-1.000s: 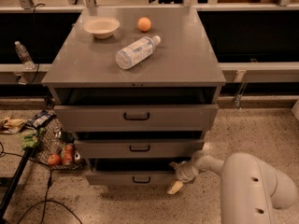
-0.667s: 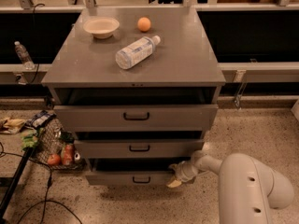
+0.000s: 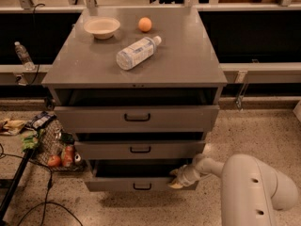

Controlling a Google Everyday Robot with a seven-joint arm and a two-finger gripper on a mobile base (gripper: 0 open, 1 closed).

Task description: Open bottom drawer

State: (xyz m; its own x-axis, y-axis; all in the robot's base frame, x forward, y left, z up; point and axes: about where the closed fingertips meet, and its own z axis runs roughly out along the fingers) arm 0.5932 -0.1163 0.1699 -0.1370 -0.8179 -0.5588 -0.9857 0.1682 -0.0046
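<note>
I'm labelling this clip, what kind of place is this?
Likely a robot test lab: grey drawer cabinet, floor cables, a wire basket of groceries. The claw sits at the bottom drawer's front edge.

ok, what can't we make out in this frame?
- Bottom drawer interior, camera view: dark and overhung by the middle drawer, so any contents are hidden.
- Gripper at the bottom drawer's right end: cannot tell whether it holds the front.
- Arm: cut off by the bottom edge.
</note>
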